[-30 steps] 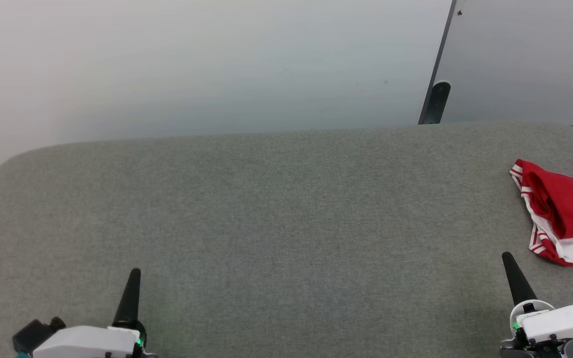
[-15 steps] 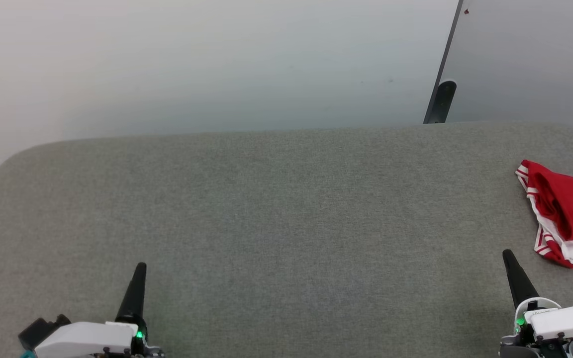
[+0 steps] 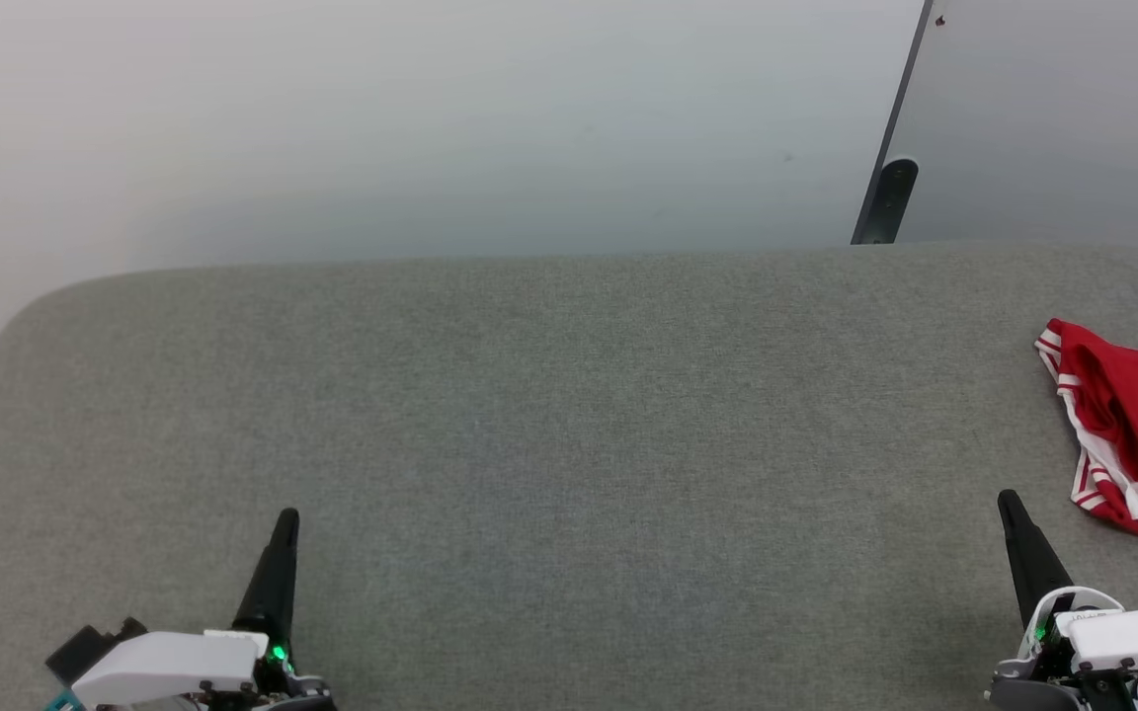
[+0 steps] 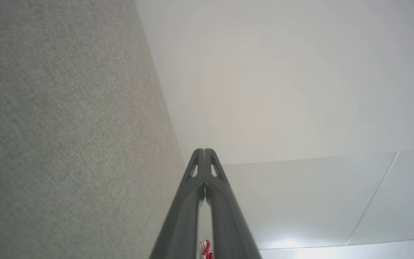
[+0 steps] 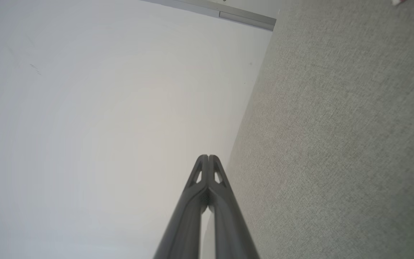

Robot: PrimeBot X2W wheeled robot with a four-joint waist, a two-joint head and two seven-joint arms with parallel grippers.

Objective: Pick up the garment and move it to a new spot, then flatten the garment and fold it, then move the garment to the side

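The garment (image 3: 1137,425), red with white and red-striped trim, lies folded at the far right edge of the grey fabric table (image 3: 569,425), partly cut off by the head view's border. A sliver of it (image 4: 205,249) peeks between the left fingers in the left wrist view. My left gripper (image 3: 285,518) rests at the lower left, shut and holding nothing, its tips pressed together (image 4: 204,150). My right gripper (image 3: 1006,497) sits at the lower right, a short way below and left of the garment, shut and holding nothing (image 5: 208,157).
A white wall (image 3: 411,118) rises behind the table's far edge. A dark post (image 3: 887,202) and a slanted panel edge stand at the back right. The table's rounded left corner (image 3: 16,316) drops off to the floor.
The whole head view has shifted right, so the camera has turned left. Both gripper tips sit slightly higher in the picture. The garment lies as before.
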